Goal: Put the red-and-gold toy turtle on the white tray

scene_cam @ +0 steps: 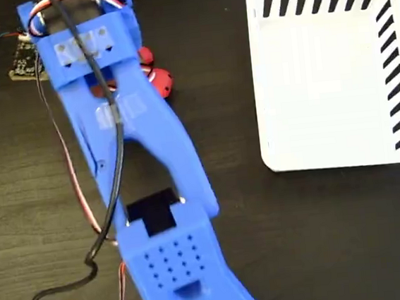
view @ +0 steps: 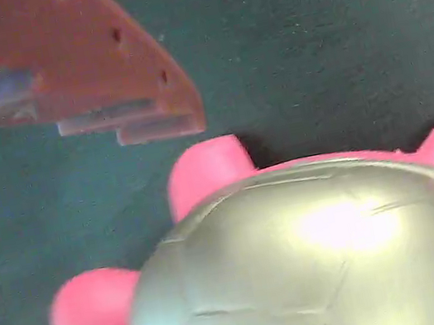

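Overhead, fixed view: blue printed-plastic arm [scene_cam: 134, 163] hiding the small red-and-gold toy turtle [scene_cam: 159, 79]; only coral-red gripper bits peeking out at its right edge, over the dark wood-grain surface [scene_cam: 266, 243]. Flat white rounded-corner tray [scene_cam: 331, 73], black-striped, empty, well apart to the right. Pick-up step; grasp not yet evident.

Wrist view: glossy gold domed shell [view: 325, 253] just below one rigid end effector finger [view: 99, 65]. Open or closed: cannot tell. Next: straddle shell, squeeze gently, since likely squishy.

turtle [view: 317, 254]: my wrist cam shows shiny gold shell w/ black mark, pink-red limbs
tray [scene_cam: 322, 88]: white, black diag stripes along 2 edges
my arm [scene_cam: 135, 142]: blue
table [scene_cam: 301, 239]: dark wood grain
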Controlling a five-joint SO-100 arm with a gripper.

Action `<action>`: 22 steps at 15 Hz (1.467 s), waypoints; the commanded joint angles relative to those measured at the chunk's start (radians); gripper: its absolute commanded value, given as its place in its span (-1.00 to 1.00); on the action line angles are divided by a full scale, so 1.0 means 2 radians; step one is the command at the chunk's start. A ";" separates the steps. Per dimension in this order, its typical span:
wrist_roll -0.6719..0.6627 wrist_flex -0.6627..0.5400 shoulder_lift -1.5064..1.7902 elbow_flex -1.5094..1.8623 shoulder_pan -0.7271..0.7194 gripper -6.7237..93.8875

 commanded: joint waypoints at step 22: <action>0.002 0.008 -0.057 -0.067 -0.017 -0.86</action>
